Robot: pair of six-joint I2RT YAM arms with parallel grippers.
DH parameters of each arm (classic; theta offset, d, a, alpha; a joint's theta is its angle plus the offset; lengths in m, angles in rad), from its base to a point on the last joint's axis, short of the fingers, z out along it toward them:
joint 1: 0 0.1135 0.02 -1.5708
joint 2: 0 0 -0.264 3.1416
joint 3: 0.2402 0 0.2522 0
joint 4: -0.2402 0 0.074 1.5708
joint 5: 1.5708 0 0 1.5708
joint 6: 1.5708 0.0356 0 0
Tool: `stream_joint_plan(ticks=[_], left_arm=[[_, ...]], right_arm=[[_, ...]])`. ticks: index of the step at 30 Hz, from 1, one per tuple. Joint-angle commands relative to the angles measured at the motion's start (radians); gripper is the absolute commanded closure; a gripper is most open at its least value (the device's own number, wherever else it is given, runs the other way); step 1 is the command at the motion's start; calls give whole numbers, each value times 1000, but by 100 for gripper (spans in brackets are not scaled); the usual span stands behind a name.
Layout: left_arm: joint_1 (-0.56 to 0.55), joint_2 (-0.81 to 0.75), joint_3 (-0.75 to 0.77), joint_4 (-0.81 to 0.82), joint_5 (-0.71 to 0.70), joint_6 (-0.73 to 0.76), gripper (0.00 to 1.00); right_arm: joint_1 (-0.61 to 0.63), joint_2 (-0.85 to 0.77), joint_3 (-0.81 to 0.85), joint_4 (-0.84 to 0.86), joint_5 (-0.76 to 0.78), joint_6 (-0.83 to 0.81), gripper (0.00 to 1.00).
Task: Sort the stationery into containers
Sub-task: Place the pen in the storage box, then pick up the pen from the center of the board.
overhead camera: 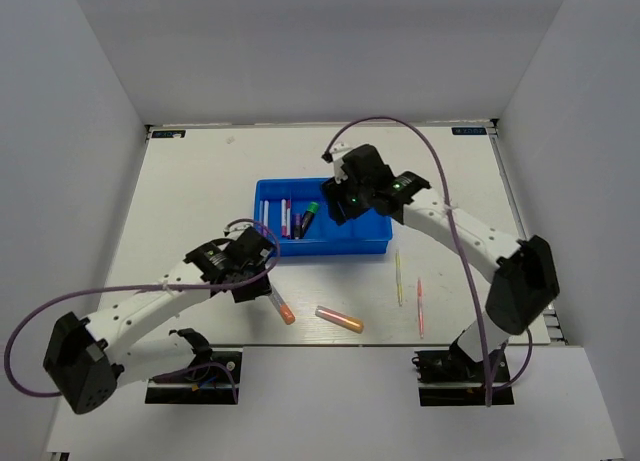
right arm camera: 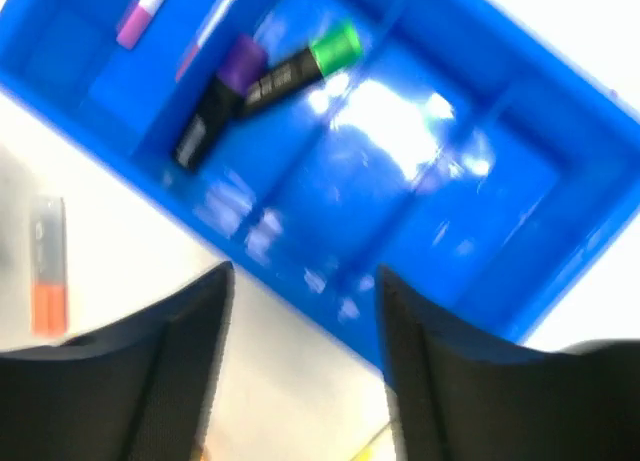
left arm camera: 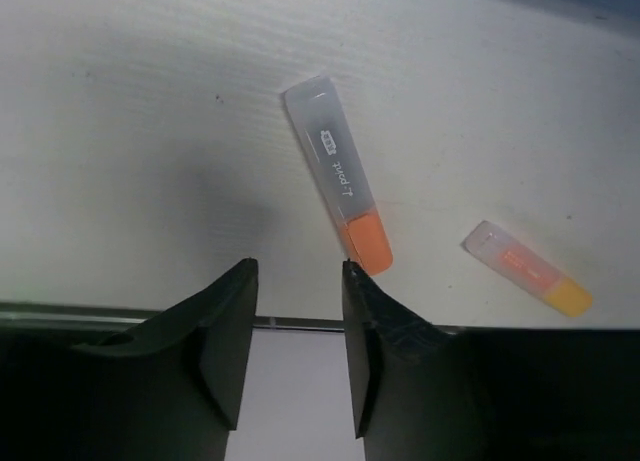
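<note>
The blue tray (overhead camera: 352,243) holds four slim pens (overhead camera: 285,216), a purple highlighter (overhead camera: 298,225) and a green-black highlighter (overhead camera: 309,216) in its left compartments. An orange highlighter (overhead camera: 282,307) and a yellow-orange highlighter (overhead camera: 339,318) lie on the table in front of it. A thin yellow stick (overhead camera: 399,277) and a thin pink stick (overhead camera: 420,307) lie to the right. My left gripper (left arm camera: 298,281) is open and empty, just short of the orange highlighter (left arm camera: 335,176). My right gripper (right arm camera: 305,281) is open and empty above the tray's front wall (right arm camera: 300,271).
The white table (overhead camera: 200,181) is walled in by grey panels on three sides. Its near edge (left arm camera: 120,311) shows just under my left fingers. A purple cable (overhead camera: 400,126) loops over the back of the table above the tray.
</note>
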Motion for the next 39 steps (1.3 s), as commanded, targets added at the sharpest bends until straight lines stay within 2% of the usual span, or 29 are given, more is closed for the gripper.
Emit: stream_joint_plan(ticks=[1,2,3,5,13,22,26,31,32,33,34,35,36,38,39], left_arm=[[-47,129,93,-84,-93,-227,49],[-63,155,107,-116,-99,-250,48],[-66,177,145,-130,-99,-298,43],[-70,252,159,-140,-83,-330,37],[-74,432,164,-2,-32,-386,35],[-93,531,102,126,-39,-427,42],[-118,538,55,164,-55,-454,54],[-159,509,-49,202,-53,-493,86],[-165,493,-54,196,-68,-493,90],[-185,486,-44,187,-76,-497,100],[-211,466,-37,164,-84,-491,100],[-227,447,-24,123,-130,-479,100],[-259,429,39,74,-148,-472,100],[-319,413,96,17,-237,-452,100],[-349,409,166,-61,-253,-415,100]], right_arm=[[-31,-76,-92,-111,-82,-93,42],[-40,-134,-124,-88,-85,-99,62],[-46,-197,-218,-62,-88,-103,67],[-60,-283,-268,-47,-113,-108,71],[-98,-530,-491,27,-108,-77,70],[-156,-606,-543,53,-172,-42,68],[-172,-622,-546,55,-183,-33,68],[-195,-639,-548,50,-205,-22,68],[-198,-642,-551,50,-209,-22,67],[-201,-639,-549,49,-212,-22,63],[-206,-641,-549,46,-217,-24,54],[-210,-641,-549,42,-222,-25,31],[-213,-639,-552,36,-222,-46,23],[-218,-641,-554,32,-206,-59,19],[-221,-642,-558,33,-199,-91,34]])
